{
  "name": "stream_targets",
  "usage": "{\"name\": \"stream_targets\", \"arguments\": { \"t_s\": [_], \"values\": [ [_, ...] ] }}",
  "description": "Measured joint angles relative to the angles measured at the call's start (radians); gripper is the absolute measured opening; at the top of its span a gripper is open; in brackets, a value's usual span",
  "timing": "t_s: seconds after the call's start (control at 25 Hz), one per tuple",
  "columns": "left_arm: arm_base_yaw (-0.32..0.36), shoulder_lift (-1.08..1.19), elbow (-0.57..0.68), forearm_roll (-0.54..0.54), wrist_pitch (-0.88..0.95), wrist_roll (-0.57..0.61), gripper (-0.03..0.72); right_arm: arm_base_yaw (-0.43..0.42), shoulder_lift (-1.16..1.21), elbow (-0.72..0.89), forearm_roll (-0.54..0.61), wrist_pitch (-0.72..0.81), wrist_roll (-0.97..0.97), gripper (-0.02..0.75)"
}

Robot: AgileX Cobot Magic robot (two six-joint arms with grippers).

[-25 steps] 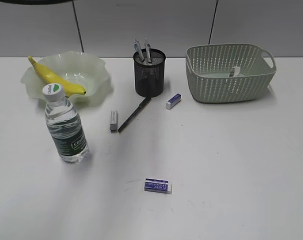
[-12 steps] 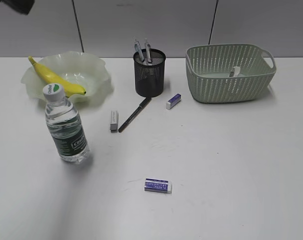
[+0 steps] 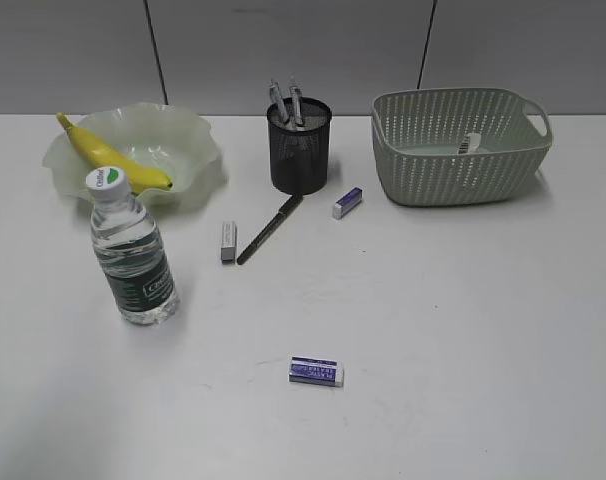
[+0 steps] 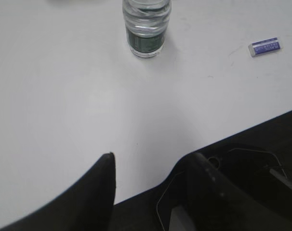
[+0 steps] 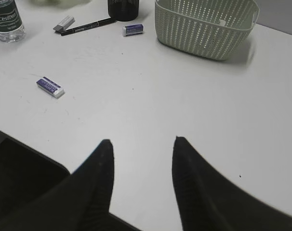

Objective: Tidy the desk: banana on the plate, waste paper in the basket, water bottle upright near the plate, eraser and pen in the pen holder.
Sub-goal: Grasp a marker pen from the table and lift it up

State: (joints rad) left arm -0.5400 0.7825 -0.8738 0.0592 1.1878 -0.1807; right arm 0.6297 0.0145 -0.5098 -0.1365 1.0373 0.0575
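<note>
Dark shape gone from the exterior view's top-left corner; nothing on the desk [image 3: 463,330] has been shifted.

Exterior view: the banana [image 3: 111,157] is seen in the plate [image 3: 198,135], the water bottle [image 3: 131,249] upright just in front of it; a pen [image 3: 269,229] and three erasers [image 3: 316,371] are left on open white tabletop, waste paper [image 3: 470,142] in the basket [image 3: 458,145], pen holder [image 3: 299,145] between. Left wrist view: the left gripper [image 4: 151,166] is held spread over the desk's near edge, the bottle well ahead. Right wrist view: the right gripper [image 5: 142,149] is spread too, empty, with clear desk ahead of it and the basket far beyond.
</note>
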Motion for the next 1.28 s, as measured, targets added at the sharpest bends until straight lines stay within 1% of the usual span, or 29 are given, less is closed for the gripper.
{"name": "stream_targets", "arguments": {
  "t_s": [0.12,0.24,0.44,0.6,0.76,0.88,1.0,1.28],
  "values": [
    [0.0,-0.175,0.116,0.0,-0.039,0.0,0.363,0.0,0.0,0.0,0.0,0.0,0.0,0.331],
    [0.0,-0.352,0.203,0.0,-0.081,0.0,0.363,0.0,0.0,0.0,-0.001,0.0,0.0,0.331],
    [0.0,-0.6,0.285,0.007,-0.099,0.0,0.363,0.0,0.044,-0.003,-0.03,-0.02,0.0,0.331],
    [0.0,-0.728,0.329,0.008,-0.114,0.002,0.363,0.0,0.19,-0.036,-0.03,-0.141,0.0,0.331],
    [0.0,-0.773,0.334,0.008,-0.122,0.004,0.363,0.0,0.44,-0.102,-0.03,-0.294,0.0,0.331],
    [0.0,-0.776,0.334,0.008,-0.126,0.004,0.363,0.0,0.671,-0.197,-0.03,-0.356,0.0,0.331],
    [0.0,-0.786,0.334,0.008,-0.127,0.004,0.363,0.0,0.924,-0.349,-0.014,-0.372,0.0,0.331],
    [0.0,-0.788,0.334,0.008,-0.127,0.007,0.363,0.004,1.437,-0.774,0.136,-0.358,0.002,0.331]
  ]
}}
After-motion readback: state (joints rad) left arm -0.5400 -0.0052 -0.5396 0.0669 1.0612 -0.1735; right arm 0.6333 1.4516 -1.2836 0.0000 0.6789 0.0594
